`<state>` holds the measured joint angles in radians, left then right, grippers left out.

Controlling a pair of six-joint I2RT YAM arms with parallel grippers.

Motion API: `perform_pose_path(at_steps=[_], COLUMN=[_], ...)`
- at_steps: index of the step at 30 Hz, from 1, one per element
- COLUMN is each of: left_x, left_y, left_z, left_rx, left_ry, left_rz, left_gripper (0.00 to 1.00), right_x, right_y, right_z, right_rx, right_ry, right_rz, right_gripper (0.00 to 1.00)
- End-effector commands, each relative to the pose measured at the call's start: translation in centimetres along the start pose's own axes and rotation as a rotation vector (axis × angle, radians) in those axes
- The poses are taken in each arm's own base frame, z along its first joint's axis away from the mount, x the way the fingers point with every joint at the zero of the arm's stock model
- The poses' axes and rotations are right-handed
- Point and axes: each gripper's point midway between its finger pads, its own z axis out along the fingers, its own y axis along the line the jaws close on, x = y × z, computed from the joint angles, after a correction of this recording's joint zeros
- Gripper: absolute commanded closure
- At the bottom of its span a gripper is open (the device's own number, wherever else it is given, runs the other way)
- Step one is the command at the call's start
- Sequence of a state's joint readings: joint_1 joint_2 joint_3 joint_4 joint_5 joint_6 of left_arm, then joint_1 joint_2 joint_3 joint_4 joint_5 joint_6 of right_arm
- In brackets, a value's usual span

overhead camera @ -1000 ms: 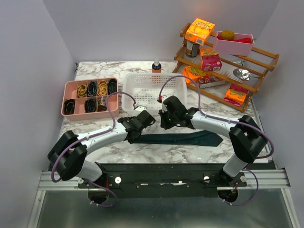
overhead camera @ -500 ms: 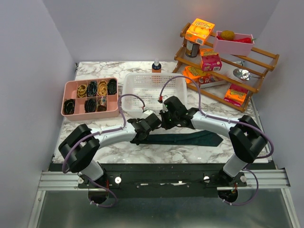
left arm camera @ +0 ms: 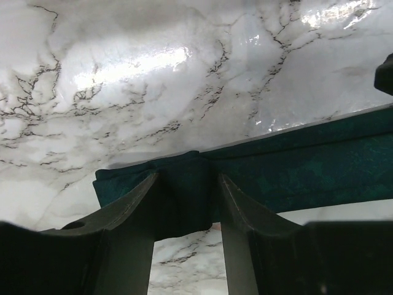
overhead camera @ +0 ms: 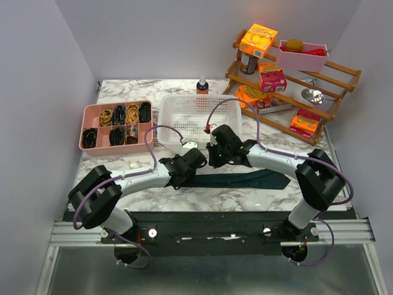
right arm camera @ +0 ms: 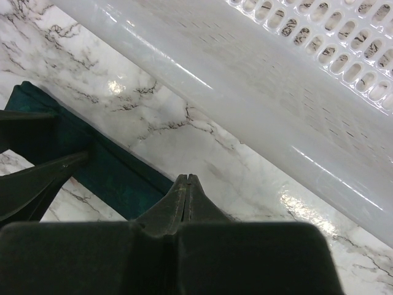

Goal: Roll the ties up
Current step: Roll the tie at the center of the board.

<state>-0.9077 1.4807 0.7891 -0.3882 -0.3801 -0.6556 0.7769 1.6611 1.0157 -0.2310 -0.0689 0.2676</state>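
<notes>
So the dark teal necktie point(overhead camera: 245, 180) lies flat across the marble table point(overhead camera: 123, 91), lower middle of the top view, with its wide pointed end to the right. At the narrow end the left gripper point(left arm camera: 184, 184) is open over it, fabric bunched between the fingers point(left arm camera: 132, 206). Meanwhile the right gripper point(right arm camera: 187, 182) is pinched closed on nothing, near the tie's edge, and the white basket point(right arm camera: 276, 92) fills the upper right of its view.

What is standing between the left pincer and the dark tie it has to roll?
Nothing visible. The left pincer straddles the narrow end of the tie, with fabric bunched between its fingers.
</notes>
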Motion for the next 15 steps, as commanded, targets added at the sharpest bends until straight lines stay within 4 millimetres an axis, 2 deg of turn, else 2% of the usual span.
perform_pose_path(at_steps=[1,6,8,10,14,15], left_x=[-1.5,-3.1,-3.8,-3.9,-3.7,-3.5], left_y=[-0.9,0.2,0.7,1.2,2.3,3.4], left_z=[-1.7,-3.5,-4.2,-4.7,-5.0,-4.4], left_rx=[0.058,0.049,0.047,0.054,0.106,0.105], left_ry=[-0.068,-0.141,-0.166,-0.178,-0.18,-0.175], left_rz=[-0.074,-0.099,-0.121,-0.146,-0.222,-0.266], left_gripper=[0.47,0.38,0.35,0.31,0.3,0.3], right_x=[0.4,-0.6,-1.2,-1.7,-2.2,-2.5], right_y=[0.3,1.8,2.9,3.9,6.8,7.5], right_z=[-0.1,-0.6,-1.0,-1.2,-1.6,-1.6], right_rx=[-0.034,-0.089,-0.12,-0.144,-0.21,-0.227], right_ry=[0.013,-0.008,-0.024,-0.031,-0.04,-0.046], right_rz=[-0.015,-0.022,-0.034,-0.043,-0.07,-0.074], right_gripper=[0.99,0.99,0.99,0.99,0.99,0.99])
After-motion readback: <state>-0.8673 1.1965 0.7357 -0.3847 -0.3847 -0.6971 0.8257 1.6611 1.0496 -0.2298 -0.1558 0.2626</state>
